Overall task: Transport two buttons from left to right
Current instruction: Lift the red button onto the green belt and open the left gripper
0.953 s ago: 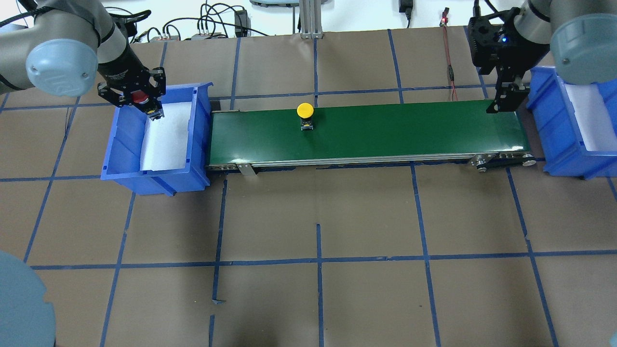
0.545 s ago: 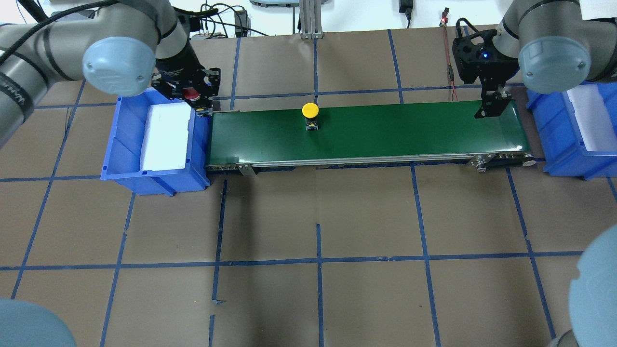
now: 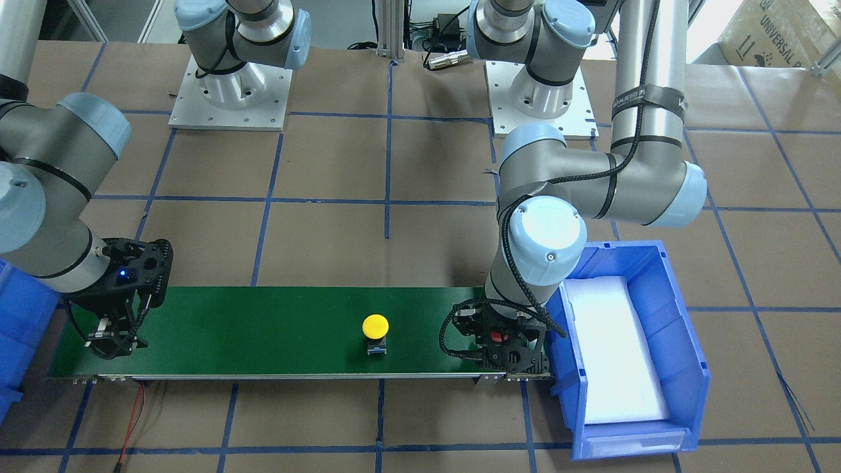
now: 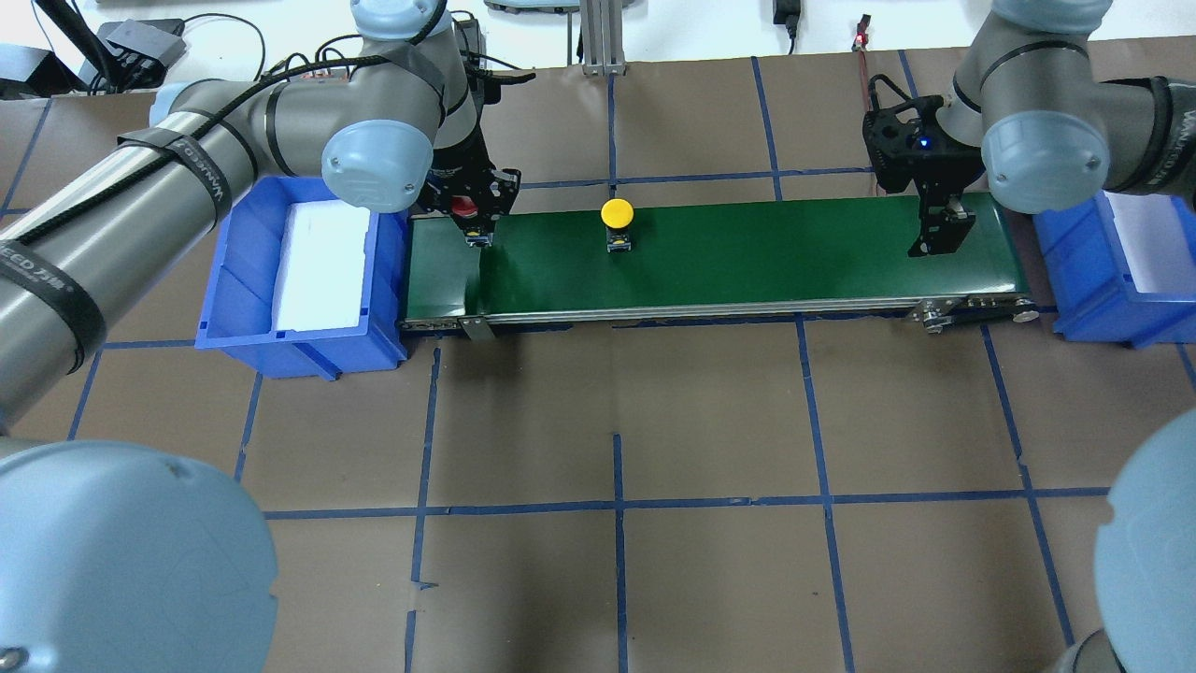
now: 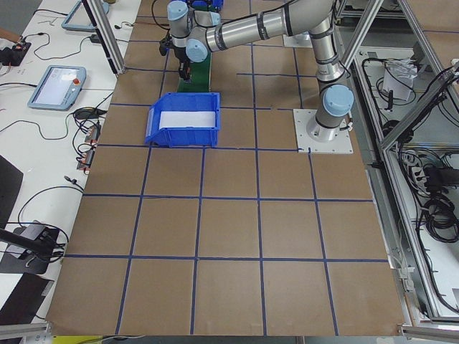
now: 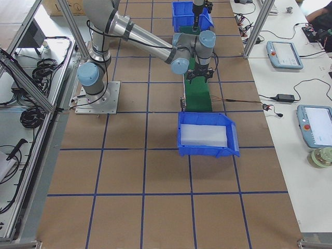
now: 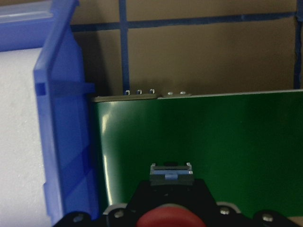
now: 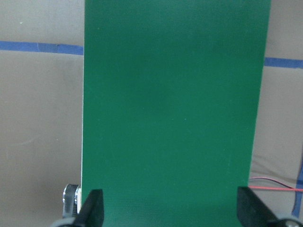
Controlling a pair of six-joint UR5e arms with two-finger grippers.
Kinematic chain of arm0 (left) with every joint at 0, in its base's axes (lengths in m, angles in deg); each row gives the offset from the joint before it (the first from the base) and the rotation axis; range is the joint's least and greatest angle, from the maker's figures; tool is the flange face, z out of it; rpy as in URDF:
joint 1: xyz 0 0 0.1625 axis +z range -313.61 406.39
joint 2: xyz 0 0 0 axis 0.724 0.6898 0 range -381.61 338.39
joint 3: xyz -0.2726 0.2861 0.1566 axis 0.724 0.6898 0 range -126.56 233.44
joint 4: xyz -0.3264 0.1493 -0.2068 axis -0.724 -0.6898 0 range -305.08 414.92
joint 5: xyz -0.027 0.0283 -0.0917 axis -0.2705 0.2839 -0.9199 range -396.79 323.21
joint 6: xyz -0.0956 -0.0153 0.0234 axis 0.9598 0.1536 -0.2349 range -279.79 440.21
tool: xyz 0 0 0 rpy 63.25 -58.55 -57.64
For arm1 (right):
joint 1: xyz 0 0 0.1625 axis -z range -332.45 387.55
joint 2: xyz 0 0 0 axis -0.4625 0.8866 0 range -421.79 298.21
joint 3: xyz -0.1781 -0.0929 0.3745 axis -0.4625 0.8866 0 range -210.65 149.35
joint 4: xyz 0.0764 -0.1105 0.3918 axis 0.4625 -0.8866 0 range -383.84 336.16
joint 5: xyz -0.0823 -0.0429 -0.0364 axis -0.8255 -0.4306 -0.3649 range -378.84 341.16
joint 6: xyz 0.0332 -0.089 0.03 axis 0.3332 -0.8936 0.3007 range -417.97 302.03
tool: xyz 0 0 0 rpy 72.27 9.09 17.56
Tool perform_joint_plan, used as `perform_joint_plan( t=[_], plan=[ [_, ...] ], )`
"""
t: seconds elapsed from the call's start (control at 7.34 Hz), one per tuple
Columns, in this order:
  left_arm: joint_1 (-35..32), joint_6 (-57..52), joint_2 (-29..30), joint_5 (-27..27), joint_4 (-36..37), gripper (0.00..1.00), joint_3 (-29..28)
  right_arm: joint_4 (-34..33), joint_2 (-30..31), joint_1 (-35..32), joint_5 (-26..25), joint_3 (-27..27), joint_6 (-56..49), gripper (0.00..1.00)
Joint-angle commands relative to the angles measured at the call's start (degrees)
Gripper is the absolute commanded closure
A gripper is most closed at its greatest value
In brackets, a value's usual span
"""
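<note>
The left gripper (image 4: pixel 475 222) clamps the red-capped push button (image 4: pixel 460 202) at the nine-o'clock end of the long green conveyor belt (image 4: pixel 747 266), seen from overhead. At its three o'clock, the yellow mushroom-capped push button (image 4: pixel 617 213) stands on the belt. The right gripper (image 4: pixel 937 232) hangs spread wide over the three-o'clock end.

Left tool (image 4: pixel 476 232) clamped tight, right tool (image 4: pixel 939 234) spread wide.

We read "UNIVERSAL" on the cardboard box (image 3: pixel 770 27) and "WANEED" on the arm strap (image 4: pixel 194 170).
</note>
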Motion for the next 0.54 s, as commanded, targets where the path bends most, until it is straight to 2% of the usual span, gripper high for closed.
perform_joint_plan(
  t=[0.0,0.27,0.41],
  plan=[
    [0.3,-0.1,0.47,-0.17,0.24,0.63,0.66,0.4,-0.33,-0.1,0.82,0.84,0.05,0.0],
    [0.04,-0.01,-0.31,-0.17,-0.46,0.56,0.92,0.13,-0.5,-0.1,0.83,0.49,-0.04,0.0],
    [0.04,0.08,-0.14,0.01,-0.55,0.38,0.92,0.05,-0.33,-0.1,0.83,0.49,-0.04,0.0]
  ],
)
